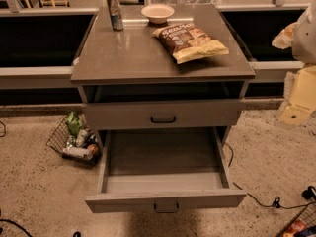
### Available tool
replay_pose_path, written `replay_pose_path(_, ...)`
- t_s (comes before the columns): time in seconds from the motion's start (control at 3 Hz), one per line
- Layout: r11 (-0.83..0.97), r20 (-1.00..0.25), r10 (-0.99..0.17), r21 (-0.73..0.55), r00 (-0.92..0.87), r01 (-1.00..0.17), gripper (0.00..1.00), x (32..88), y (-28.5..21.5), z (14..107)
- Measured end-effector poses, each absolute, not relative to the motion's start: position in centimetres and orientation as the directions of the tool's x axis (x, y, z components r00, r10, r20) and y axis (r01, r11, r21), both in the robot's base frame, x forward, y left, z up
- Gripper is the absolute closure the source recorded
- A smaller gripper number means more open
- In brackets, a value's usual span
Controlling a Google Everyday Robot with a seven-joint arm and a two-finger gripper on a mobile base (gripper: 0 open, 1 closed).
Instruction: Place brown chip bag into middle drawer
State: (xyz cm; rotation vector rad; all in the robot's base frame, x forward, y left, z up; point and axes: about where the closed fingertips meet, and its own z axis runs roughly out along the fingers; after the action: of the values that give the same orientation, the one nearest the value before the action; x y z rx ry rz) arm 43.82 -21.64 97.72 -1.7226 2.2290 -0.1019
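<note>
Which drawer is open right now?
The middle drawer, pulled out with its tray showing; the taller-fronted drawer above is shut. The gripper sits at the right edge.

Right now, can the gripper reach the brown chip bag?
Probably yes. The gripper hangs at the right, near the brown chip bag lying uncovered on the cabinet top; nothing stands between.

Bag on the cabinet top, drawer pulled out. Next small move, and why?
Probably move the gripper left and up toward the brown chip bag. The gripper sits at the right edge of the view, beside the cabinet and well apart from the bag, which lies flat on the cabinet top. The middle drawer is already pulled out, so reaching the bag likely comes first.
</note>
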Motion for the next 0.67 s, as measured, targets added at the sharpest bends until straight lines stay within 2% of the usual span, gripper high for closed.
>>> replay_pose_path(0.33,0.266,-0.211,-0.954,-0.255,-0.215,-0.93,0.0,44.1,-21.5,97.6)
replay_pose_path(0.67,0.2,-0.223,-0.966,-0.308,-0.134,-0.93,0.0,48.4,-20.4,95.4)
